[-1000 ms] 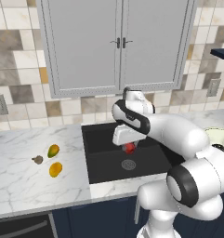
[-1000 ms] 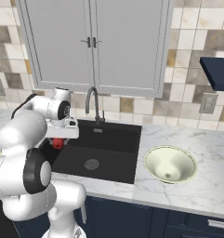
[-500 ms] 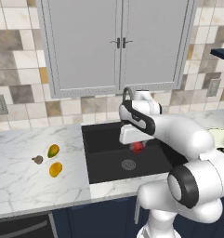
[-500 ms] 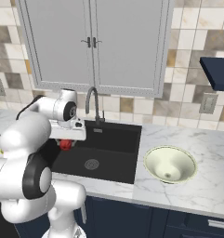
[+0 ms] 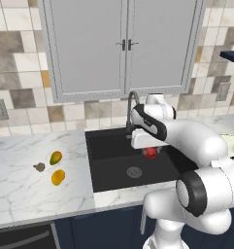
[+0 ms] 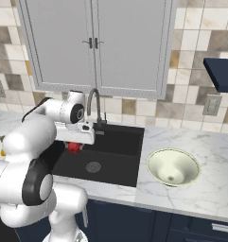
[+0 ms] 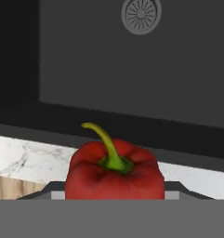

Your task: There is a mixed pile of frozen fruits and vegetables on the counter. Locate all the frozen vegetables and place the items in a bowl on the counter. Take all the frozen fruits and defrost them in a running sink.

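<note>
The pincer (image 5: 150, 151) is gripping the red pepper (image 7: 114, 171) and hanging over the sink (image 6: 116, 142). The bowl (image 6: 173, 167) is lying well off to the pincer's right on the tabletop (image 6: 205, 189); the carry must run that way. Remaining on the far side: two mangoes (image 5: 55, 157) (image 5: 58, 177) and one mushroom (image 5: 39, 167).

Open room is seen over the sink (image 6: 110, 156) at frame centre; passage behind is blocked by the faucet (image 6: 94, 101), toward upper left.
</note>
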Controlling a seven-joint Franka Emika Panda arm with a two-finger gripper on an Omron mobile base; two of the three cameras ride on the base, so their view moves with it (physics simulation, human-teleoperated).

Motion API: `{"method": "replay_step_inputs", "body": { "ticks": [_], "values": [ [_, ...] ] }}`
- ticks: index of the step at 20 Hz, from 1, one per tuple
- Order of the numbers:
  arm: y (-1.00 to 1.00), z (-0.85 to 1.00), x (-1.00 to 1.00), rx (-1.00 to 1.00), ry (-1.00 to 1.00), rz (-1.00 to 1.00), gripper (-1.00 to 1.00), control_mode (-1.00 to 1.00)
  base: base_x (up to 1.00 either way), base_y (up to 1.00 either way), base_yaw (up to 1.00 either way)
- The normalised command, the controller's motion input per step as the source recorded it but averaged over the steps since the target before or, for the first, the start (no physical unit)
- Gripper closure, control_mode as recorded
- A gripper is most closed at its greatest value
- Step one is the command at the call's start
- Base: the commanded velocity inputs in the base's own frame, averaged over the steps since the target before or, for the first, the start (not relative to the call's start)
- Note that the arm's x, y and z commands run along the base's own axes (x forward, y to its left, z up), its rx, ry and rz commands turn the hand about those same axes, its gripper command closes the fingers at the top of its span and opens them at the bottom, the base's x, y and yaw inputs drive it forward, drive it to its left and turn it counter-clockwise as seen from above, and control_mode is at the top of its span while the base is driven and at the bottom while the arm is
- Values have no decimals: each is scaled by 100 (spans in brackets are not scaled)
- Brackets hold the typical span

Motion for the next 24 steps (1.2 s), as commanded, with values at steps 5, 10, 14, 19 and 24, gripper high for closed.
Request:
{"method": "replay_step_inputs", "body": {
  "ticks": [5,10,14,19,24],
  "values": [
    [-29,0,1,-4,0,-13,100,-100,0,0,0],
    [-34,0,2,-4,0,-11,100,-100,0,0,0],
    [-43,-8,10,0,3,-8,100,-100,0,0,0],
    [-44,-4,10,0,4,-7,100,-100,0,0,0],
    [-45,7,6,-1,4,-8,100,-100,0,0,0]
  ]
}}
